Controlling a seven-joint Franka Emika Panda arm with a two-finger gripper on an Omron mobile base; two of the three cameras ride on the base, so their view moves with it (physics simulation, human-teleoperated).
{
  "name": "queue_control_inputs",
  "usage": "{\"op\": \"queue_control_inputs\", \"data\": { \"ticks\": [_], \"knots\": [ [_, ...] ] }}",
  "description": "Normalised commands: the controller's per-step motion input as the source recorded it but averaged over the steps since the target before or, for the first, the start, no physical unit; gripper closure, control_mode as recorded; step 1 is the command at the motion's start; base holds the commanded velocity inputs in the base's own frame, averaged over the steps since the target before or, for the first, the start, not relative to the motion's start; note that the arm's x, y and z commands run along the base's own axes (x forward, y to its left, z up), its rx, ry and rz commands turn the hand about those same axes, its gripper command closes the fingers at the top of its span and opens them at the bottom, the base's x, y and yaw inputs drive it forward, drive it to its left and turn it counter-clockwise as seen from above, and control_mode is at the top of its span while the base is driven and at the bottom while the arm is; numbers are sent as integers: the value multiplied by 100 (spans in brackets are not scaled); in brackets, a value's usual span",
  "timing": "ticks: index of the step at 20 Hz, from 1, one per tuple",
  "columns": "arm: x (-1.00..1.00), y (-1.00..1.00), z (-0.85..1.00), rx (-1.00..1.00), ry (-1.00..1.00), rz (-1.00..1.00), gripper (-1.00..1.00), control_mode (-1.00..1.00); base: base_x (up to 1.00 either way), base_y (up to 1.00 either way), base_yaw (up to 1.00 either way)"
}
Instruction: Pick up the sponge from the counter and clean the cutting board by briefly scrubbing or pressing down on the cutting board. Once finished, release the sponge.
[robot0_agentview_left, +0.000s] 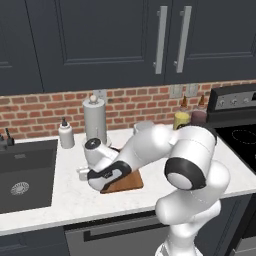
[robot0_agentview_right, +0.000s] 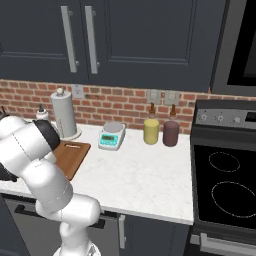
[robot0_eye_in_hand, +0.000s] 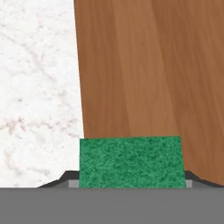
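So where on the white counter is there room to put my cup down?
The widest bare patch of white marbled counter lies between the brown wooden cutting board and the black stove, in front of the white kitchen scale. The back by the brick wall is crowded: paper towel roll, yellow jar, dark jar.

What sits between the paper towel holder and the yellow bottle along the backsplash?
The white kitchen scale, in the right base view, between the paper towel holder and the yellow bottle.

The white arm (robot0_agentview_left: 150, 150) rises from the base, bends at a high elbow and reaches down and to the left, with the hand low and pointing downward. The gripper (robot0_eye_in_hand: 130, 183) is closed on the sponge (robot0_eye_in_hand: 130, 162), one dark finger at each side.
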Motion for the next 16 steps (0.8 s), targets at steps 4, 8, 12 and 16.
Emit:
{"op": "queue_control_inputs", "data": {
  "ticks": [4, 8, 12, 16],
  "knots": [
    [39, -26, -15, 1, 0, 0, 100, -100, 0, 0, 0],
    [34, -33, -33, 3, -7, 0, 100, -100, 0, 0, 0],
    [45, -33, -25, 5, -7, 0, 100, -100, 0, 0, 0],
    [54, -29, -19, 4, -1, 0, 100, -100, 0, 0, 0]
  ]
}}
